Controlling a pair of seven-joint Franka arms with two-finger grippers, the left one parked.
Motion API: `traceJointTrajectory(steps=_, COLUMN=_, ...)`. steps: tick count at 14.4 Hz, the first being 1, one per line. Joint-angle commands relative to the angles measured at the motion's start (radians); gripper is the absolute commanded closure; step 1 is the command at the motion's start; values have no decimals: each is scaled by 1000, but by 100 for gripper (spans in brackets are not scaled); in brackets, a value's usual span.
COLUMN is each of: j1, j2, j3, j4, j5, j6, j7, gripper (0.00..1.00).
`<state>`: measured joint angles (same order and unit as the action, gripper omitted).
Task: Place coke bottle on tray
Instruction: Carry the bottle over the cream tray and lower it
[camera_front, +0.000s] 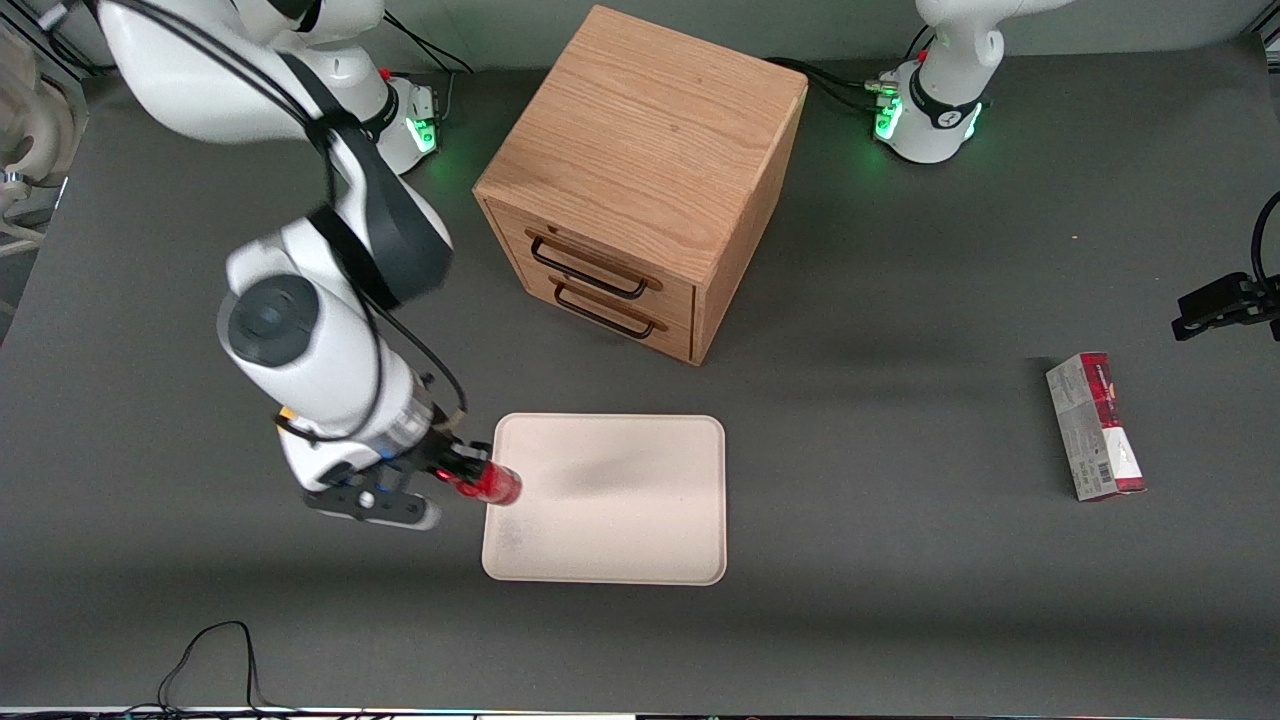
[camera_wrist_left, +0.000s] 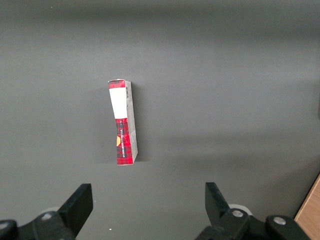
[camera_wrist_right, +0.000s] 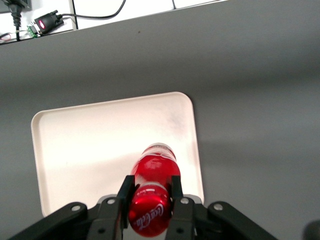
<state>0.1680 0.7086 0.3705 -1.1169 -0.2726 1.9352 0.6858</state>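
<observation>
Hand (camera_wrist_right: 150, 202) is pinching the coke bottle (camera_wrist_right: 151, 200) mid-body, hovering over the tray (camera_front: 640, 540) at its 9 o'clock edge. Bottle is probably light, rigid and slick; mid-body grip suits it.

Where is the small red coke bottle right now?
The small red coke bottle is clamped in the right arm's gripper, above the cream rectangular tray's edge toward the working arm's end.

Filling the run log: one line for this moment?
gripper: shut on coke bottle | position: over tray edge | bottle: not released
</observation>
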Motion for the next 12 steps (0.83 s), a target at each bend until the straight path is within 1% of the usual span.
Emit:
traceJointTrajectory(steps=1, j1=22, j2=98, j3=5, j4=75, j5=-81, j6=49, j7=23, gripper=100)
traceJointTrajectory(steps=2, j1=27, j2=127, j3=-1, j4=75, j5=-108, j6=77, j7=23, gripper=100)
traceJointTrajectory(steps=4, j1=59, j2=164, j3=-37, j4=75, j5=-138, j6=100, j7=20, gripper=100)
traceJointTrajectory(steps=7, j1=70, j2=192, j3=-55, j4=69, j5=-140, j6=142, j7=18, gripper=100)
traceJointTrajectory(steps=8, j1=70, j2=199, j3=-56, j4=69, j5=-140, j6=149, j7=18, gripper=98)
traceJointTrajectory(steps=9, j1=68, j2=201, j3=-56, j4=69, j5=-140, j6=153, j7=20, gripper=51)
traceJointTrajectory(steps=10, j1=70, j2=201, j3=-61, j4=68, j5=-155, j6=154, j7=20, gripper=2)
traceJointTrajectory(steps=11, j1=70, j2=201, j3=-62, j4=68, j5=-168, j6=154, j7=24, gripper=0)
traceJointTrajectory(steps=12, j1=70, j2=201, j3=-62, j4=68, j5=-169, j6=156, j7=26, gripper=0)
